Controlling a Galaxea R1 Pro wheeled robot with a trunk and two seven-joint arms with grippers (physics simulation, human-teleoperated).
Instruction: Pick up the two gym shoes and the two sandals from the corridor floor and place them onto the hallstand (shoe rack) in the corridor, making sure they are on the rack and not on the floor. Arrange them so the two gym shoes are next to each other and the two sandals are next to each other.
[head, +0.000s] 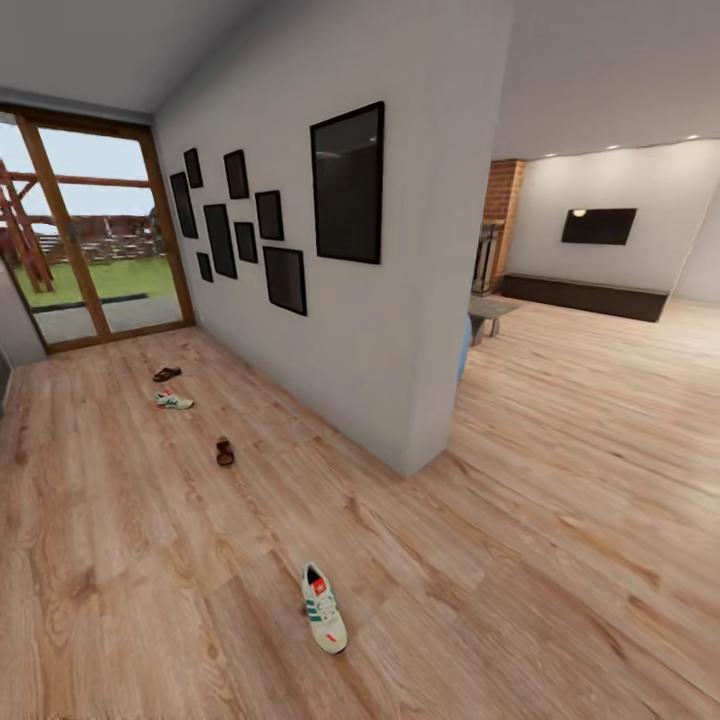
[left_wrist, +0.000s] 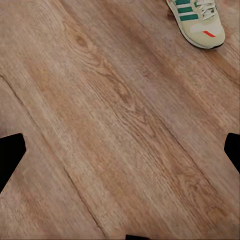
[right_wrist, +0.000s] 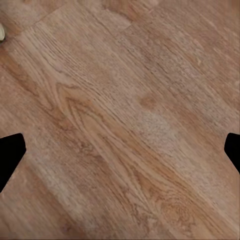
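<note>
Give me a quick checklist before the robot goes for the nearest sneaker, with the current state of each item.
1. Near sneaker located: ok, on the floor close ahead, also in the left wrist view.
2. Other three shoes located: ok; far sneaker, one sandal and another sandal lie apart along the corridor.
3. Path to near sneaker free: ok, bare planks between.
4. Left pincer open and empty: ok, tips sit at the frame edges, only floor between.
5. Right pincer open and empty: ok, same.
6. Shoe rack located: cannot tell.
</note>
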